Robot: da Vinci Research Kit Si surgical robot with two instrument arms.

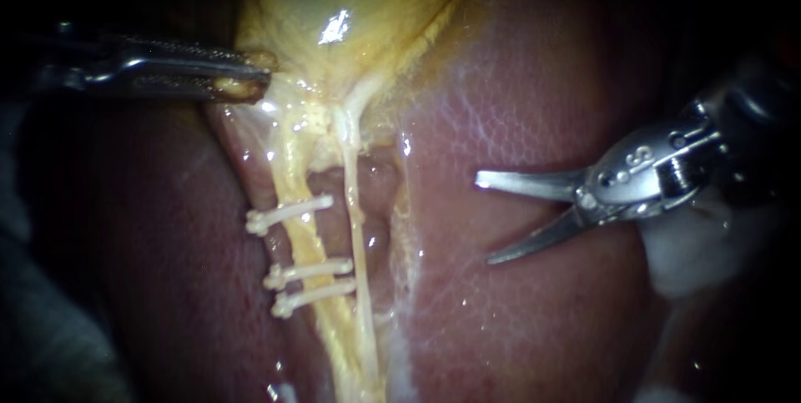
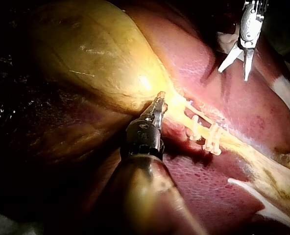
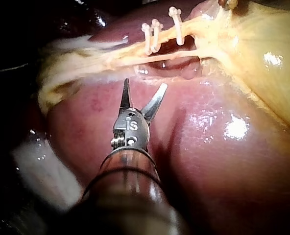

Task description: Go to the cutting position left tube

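The yellow gallbladder (image 1: 350, 2) narrows into two pale tubes running down over the liver (image 1: 534, 103). The thicker left tube (image 1: 302, 240) carries three white clips: one higher up (image 1: 288, 213) and two close together below it (image 1: 309, 272). The thin right tube (image 1: 357, 228) is bare. My left instrument (image 1: 260, 79) comes in from the left with its jaws shut on the gallbladder's lower edge, also visible in the left wrist view (image 2: 159, 96). My right instrument (image 1: 484, 219) hovers over the liver right of both tubes, blades open, tips pointing toward them (image 3: 145, 84).
White gauze (image 1: 692, 253) lies beside the liver under the right instrument's shaft, seen too in the right wrist view (image 3: 42, 171). Wet liver surface (image 3: 223, 147) fills the space between the open blades and the tubes.
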